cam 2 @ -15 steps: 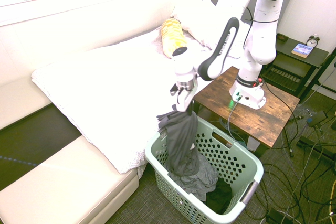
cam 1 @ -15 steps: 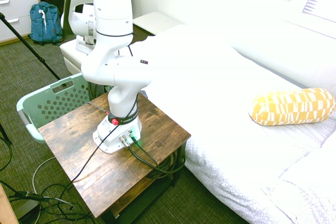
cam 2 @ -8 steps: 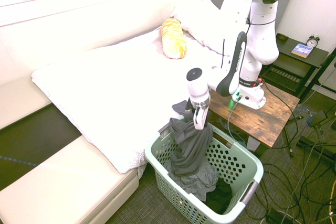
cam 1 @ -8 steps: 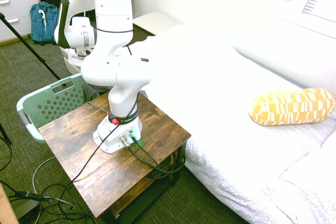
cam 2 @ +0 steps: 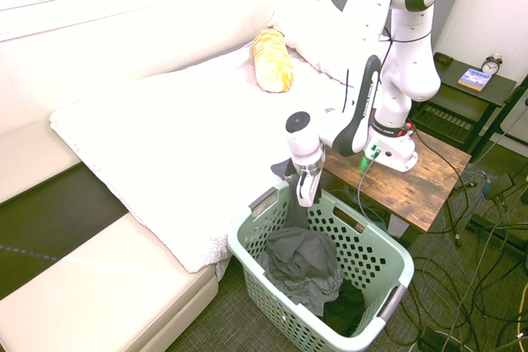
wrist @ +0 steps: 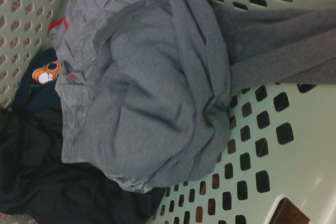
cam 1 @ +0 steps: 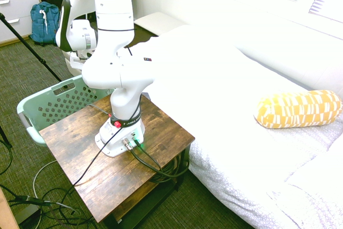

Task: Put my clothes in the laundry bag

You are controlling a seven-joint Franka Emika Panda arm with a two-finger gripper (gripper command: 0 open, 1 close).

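The clothes [cam 2: 302, 255], a dark grey garment, lie crumpled mostly inside the laundry bag [cam 2: 394, 263], a pale mint-green perforated basket on the floor between bed and table. My gripper [cam 2: 304, 195] hangs just above the basket's far rim, open, with nothing in it. The wrist view looks straight down on the grey clothes [wrist: 152, 93], heaped over a darker cloth [wrist: 47, 182] against the basket wall [wrist: 283, 150]. In the first exterior view only part of the basket [cam 1: 51, 103] shows behind the table, and the gripper is hidden by the arm.
A white-covered bed [cam 2: 165, 138] with a yellow patterned cushion [cam 2: 272, 59] lies beside the basket. The wooden table [cam 2: 421, 179] bearing the arm stands against it. A blue backpack [cam 1: 45, 22] leans by drawers, and a nightstand [cam 2: 462, 88] holds a book and clock.
The gripper came down toward the basket and let go. The grey garment that hung from it has dropped and now lies mostly inside the basket, with one part still draped over the far rim.
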